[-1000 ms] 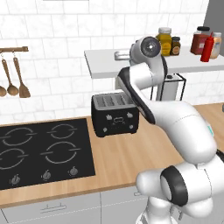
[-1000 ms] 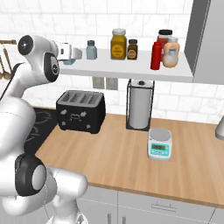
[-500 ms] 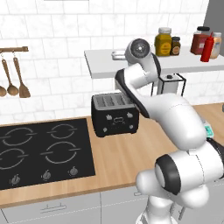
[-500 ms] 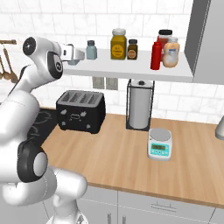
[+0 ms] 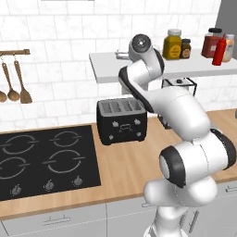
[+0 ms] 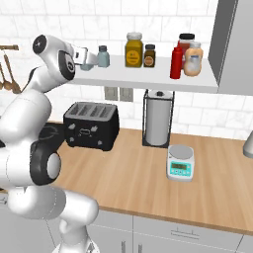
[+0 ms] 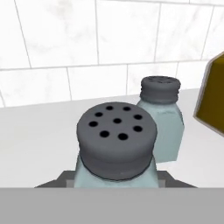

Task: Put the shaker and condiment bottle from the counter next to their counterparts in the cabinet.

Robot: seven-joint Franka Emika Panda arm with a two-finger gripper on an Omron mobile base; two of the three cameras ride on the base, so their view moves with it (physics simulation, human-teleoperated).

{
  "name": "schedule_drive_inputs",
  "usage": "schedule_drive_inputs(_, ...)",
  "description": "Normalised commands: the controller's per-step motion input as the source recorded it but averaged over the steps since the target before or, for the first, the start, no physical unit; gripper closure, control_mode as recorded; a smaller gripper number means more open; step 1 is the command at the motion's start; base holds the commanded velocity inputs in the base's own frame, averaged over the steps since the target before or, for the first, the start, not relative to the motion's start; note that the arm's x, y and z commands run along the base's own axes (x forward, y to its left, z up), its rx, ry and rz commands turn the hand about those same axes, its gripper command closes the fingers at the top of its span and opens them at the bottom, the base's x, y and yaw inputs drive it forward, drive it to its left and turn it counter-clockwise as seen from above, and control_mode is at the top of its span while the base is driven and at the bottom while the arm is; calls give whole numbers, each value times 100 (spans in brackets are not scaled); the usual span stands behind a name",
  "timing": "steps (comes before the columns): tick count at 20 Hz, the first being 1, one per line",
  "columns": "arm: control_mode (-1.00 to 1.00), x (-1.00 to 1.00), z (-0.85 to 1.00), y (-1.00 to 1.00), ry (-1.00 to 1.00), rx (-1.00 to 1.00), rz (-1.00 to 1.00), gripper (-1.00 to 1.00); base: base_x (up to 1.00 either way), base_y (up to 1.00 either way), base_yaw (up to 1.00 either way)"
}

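The gripper (image 6: 85, 59) was closed on the shaker (image 7: 116, 148), which stood upright between its jaws with the perforated dark cap facing the hand camera. The fingers (image 7: 59, 178) pressed the shaker's pale glass sides low down — only their dark tips showed at either side. The held shaker sat over the left part of the cabinet (image 6: 148, 79), at shelf height; whether its base touched the white surface could not be told. Just beside it stood its counterpart (image 6: 103, 56), the matching pale shaker with a grey cap, close but apart. Further right on the shelf stood a yellow jar (image 6: 133, 49), a small dark jar (image 6: 149, 55), the condiment bottle (image 6: 176, 61) and the peach bottle (image 6: 192, 61) — the red one just beside the peach one.
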Motion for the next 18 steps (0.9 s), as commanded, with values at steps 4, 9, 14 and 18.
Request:
schedule_drive_inputs(4,-100,27,-36,-2,2,2,-3,100,0,0,0)
schedule_drive_inputs(9,-100,35,-39,-4,0,0,-3,100,0,0,0)
schedule_drive_inputs(14,-100,33,-38,-3,0,0,-2,100,0,0,0)
schedule_drive_inputs(18,-100,27,-36,-2,0,1,-3,-100,0,0,0)
